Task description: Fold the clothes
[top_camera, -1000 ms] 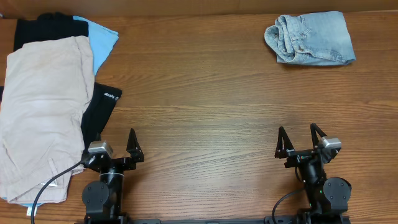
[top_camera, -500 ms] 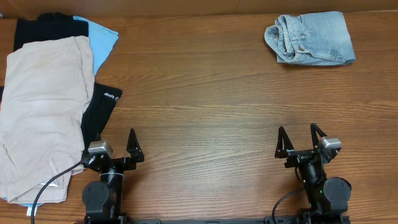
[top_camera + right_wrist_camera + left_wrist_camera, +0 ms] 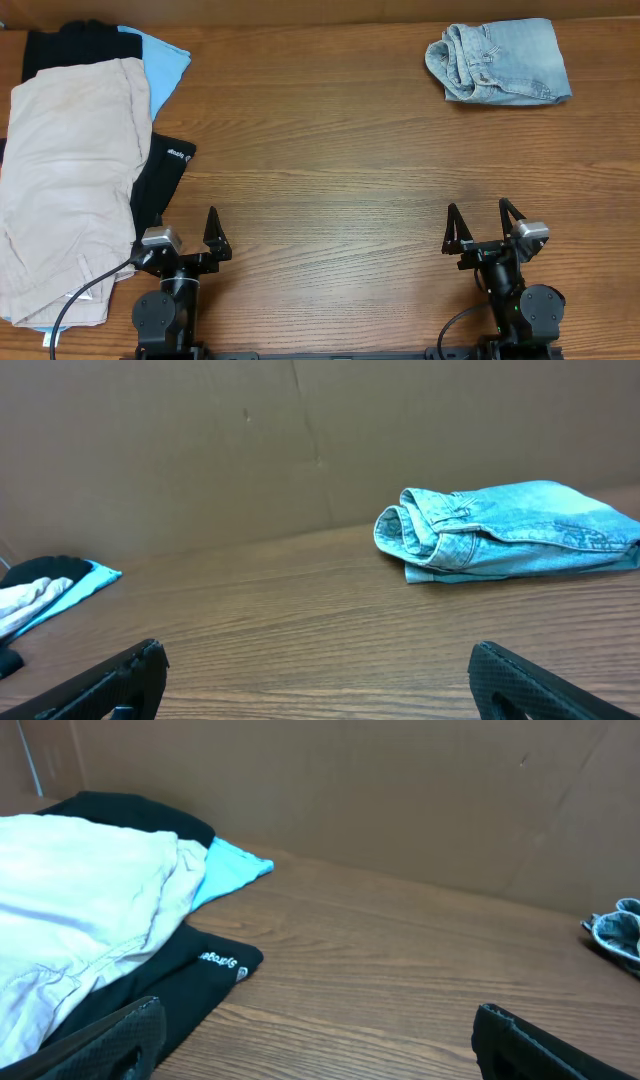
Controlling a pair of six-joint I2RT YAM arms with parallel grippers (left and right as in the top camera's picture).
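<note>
The light blue denim shorts (image 3: 500,62) lie folded in a compact bundle at the table's far right. They also show in the right wrist view (image 3: 505,532), and an edge shows at the right of the left wrist view (image 3: 618,932). My left gripper (image 3: 186,236) is open and empty near the front left (image 3: 320,1038). My right gripper (image 3: 484,226) is open and empty near the front right (image 3: 320,672), far from the shorts.
A pile lies at the far left: beige trousers (image 3: 65,170) on top, a black garment with a white logo (image 3: 165,170) beneath, and a light blue cloth (image 3: 165,60) behind. A brown wall (image 3: 200,450) backs the wooden table (image 3: 320,170).
</note>
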